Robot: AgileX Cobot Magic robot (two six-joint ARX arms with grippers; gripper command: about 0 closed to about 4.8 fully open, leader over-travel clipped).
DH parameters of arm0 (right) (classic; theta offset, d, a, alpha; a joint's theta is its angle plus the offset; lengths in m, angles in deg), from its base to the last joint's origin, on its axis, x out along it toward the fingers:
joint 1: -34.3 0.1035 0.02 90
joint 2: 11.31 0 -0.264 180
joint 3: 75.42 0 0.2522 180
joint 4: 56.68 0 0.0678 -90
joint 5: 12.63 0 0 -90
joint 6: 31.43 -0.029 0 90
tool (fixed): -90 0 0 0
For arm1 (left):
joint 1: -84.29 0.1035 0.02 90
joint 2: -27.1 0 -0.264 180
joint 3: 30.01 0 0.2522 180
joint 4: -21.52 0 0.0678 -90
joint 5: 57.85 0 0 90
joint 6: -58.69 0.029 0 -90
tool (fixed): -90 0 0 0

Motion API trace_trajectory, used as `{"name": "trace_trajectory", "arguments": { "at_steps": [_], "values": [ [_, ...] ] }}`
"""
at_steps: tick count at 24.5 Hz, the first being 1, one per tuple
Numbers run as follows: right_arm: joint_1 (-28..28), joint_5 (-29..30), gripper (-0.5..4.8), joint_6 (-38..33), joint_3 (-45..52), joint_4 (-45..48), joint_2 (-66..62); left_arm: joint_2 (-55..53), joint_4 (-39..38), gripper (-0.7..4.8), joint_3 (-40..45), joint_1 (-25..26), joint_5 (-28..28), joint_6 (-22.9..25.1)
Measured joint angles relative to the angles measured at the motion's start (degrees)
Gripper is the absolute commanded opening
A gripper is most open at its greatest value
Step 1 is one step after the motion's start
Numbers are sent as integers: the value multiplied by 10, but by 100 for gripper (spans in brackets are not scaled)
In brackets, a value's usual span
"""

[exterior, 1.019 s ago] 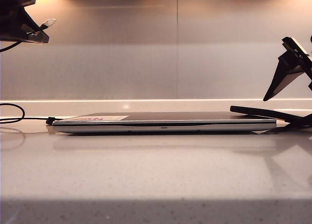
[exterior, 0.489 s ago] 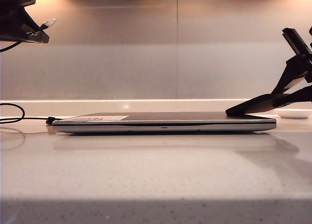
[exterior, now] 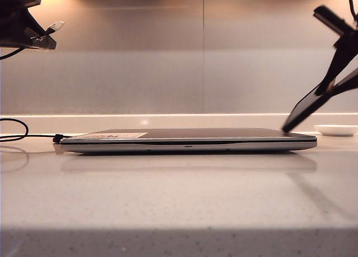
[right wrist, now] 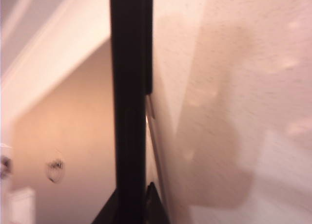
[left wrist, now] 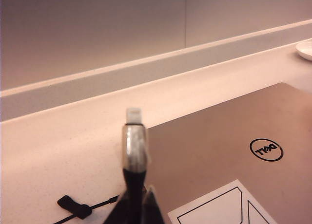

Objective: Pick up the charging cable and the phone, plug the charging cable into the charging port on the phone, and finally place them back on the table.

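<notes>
Now, operator, take the closed laptop (exterior: 187, 140) as your landmark on the table (exterior: 179, 201).

- High above the laptop's left end: your left gripper (exterior: 43, 40), pinched tight on the charging cable (left wrist: 135, 151) just behind its plug. In the left wrist view the silvery tip points up and away from the fingers, clear of everything.
- Left of the laptop, on the table: the slack cord, looped, with a small black tie lying just beside the laptop's left edge.
- On the laptop's lid: a white-and-red sticker (exterior: 116, 136) near the left end; nothing else rests on it.
- Above the laptop's right end: your right gripper (exterior: 335, 81), closed narrow on the phone (exterior: 313, 103). The slab hangs steeply tilted, lower corner just over or brushing the lid's right end; you cannot tell which. The right wrist view is blurred and shows only the phone edge-on, so you cannot see the port.
- Right of the laptop, behind the phone: a small white dish (exterior: 335, 129) on the table.

Step in hand, by my reading: both of the 2 pick-ups look done; the mating is not begun, plug and phone being well apart.

Next move calls for: bring both over the laptop's middle, turn the phone's port end toward the plug, line up the 2 axes, then push in straight. Watch for the phone slipping in that narrow grip.
</notes>
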Motion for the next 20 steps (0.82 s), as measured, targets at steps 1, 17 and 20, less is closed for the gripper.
{"name": "trace_trajectory", "arguments": {
  "at_steps": [1,17,20],
  "values": [
    [2,-10,-8,26,-23,-46,3,0,0,-6,0,0,0,0],
    [146,-175,-8,200,-192,-475,2,-30,-155,-6,11,-155,0,2],
    [150,-176,-8,201,-193,-482,-2,-43,-161,-6,11,-175,1,2]
  ]
}}
